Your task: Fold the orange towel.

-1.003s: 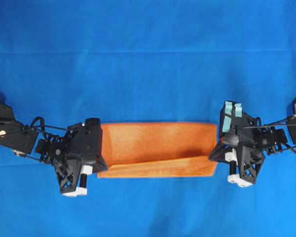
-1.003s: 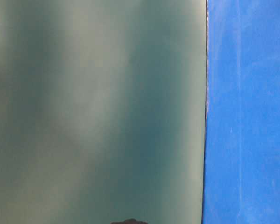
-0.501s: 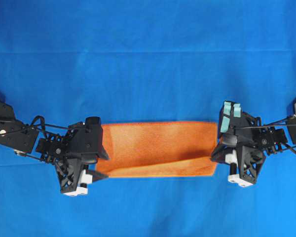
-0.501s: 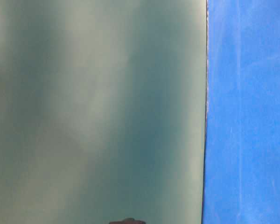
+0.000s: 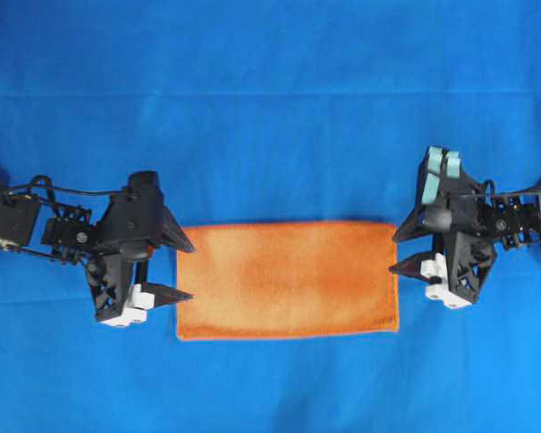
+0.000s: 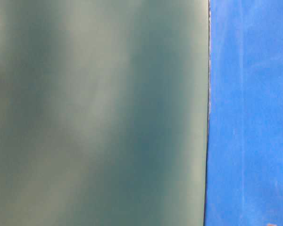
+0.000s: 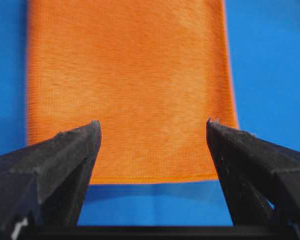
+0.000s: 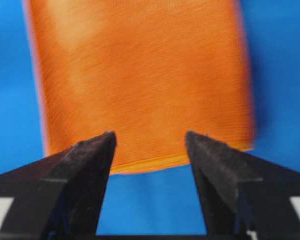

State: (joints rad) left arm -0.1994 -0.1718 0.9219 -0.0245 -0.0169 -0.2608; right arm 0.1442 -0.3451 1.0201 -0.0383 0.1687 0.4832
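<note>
The orange towel (image 5: 287,280) lies flat on the blue table cloth as a folded rectangle, its long side running left to right. My left gripper (image 5: 182,269) hovers just off the towel's left short edge, jaws wide apart and empty. In the left wrist view the towel (image 7: 130,85) stretches away beyond the black fingertips (image 7: 85,137). My right gripper (image 5: 400,250) stands just off the towel's right short edge, also open and holding nothing. The right wrist view shows the towel (image 8: 140,75) blurred ahead of the fingers (image 8: 102,145).
The blue table cloth (image 5: 270,108) covers the whole work surface around the towel. The table-level view shows only a blurred grey-green panel (image 6: 99,113) and a strip of blue cloth (image 6: 250,113).
Both grippers opened and let go of the towel's front edge, then drew back and up. The lifted layer dropped, so the towel now lies flat and reaches nearer the camera.
</note>
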